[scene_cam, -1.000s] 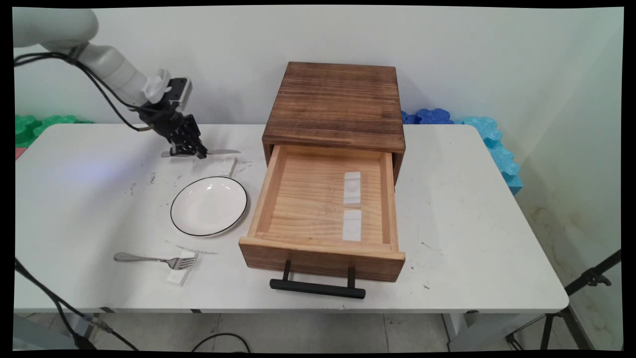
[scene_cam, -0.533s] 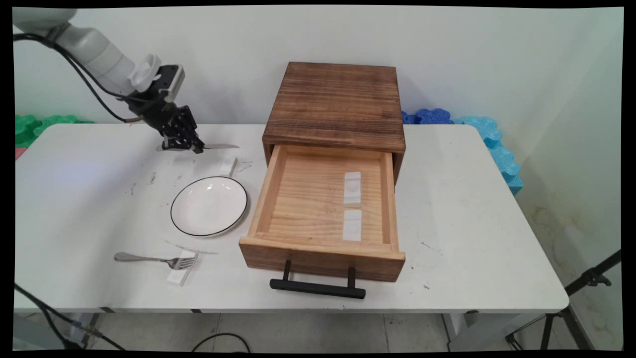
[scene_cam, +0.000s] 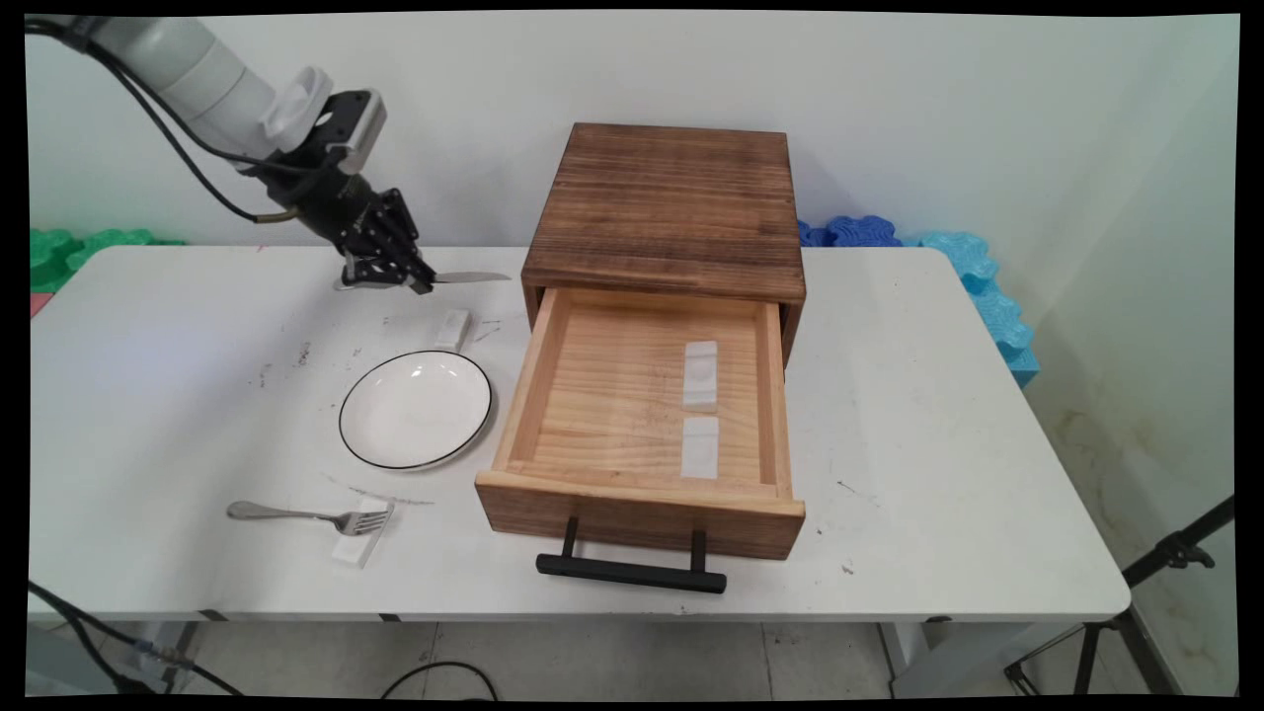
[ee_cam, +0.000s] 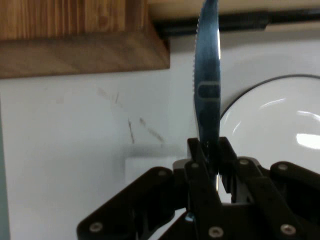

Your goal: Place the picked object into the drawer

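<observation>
Above the far left part of the white surface, I have the black two-finger hand pinching one silver table knife with a serrated blade. The knife is held level and clear of the surface, its tip towards the dark wooden drawer box. From the hand view the fingers are pressed onto the blade from both sides, and the serrated edge shows clearly on one side.

Counting what I can see: one knife, one silver fork, one round white plate with a thin black rim, and one pale pine drawer pulled out of the box, with one black bar handle at its front. Small white blocks number four: two lying inside the drawer, one on the surface below the knife just beyond the plate, and one under the tines of the fork. The plate sits between the knife and the fork, just beside the drawer's left wall.

Most of the knife's handle is hidden behind the hand in the main view (only a short stub shows at its left). In the hand view the plate is cut off at the right edge and the box at the top. Blue and green foam shapes behind the surface are partly hidden by it.
</observation>
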Controlling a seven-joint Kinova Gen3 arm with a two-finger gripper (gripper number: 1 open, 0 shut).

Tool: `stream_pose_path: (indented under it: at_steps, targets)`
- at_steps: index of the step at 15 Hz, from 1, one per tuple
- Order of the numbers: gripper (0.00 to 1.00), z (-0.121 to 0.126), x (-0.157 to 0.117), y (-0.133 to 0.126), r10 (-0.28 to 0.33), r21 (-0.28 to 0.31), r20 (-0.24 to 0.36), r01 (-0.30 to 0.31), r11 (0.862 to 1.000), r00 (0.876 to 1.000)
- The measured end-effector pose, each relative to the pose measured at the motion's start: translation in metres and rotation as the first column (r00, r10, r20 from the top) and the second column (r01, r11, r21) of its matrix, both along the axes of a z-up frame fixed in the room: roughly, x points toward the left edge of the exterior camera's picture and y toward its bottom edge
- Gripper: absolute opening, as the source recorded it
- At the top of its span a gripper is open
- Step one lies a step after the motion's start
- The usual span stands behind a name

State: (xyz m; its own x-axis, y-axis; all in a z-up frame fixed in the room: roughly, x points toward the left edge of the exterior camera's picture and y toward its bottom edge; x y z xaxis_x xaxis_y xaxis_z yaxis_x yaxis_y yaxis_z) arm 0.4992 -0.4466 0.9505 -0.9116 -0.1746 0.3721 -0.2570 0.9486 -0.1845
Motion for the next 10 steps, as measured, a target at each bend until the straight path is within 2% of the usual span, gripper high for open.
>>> stream_pose_path:
  at_steps: [10]
  targets:
    - [0.0, 0.021, -0.086, 0.009, -0.044, -0.033, -0.044, 0.043, 0.999, 0.998]
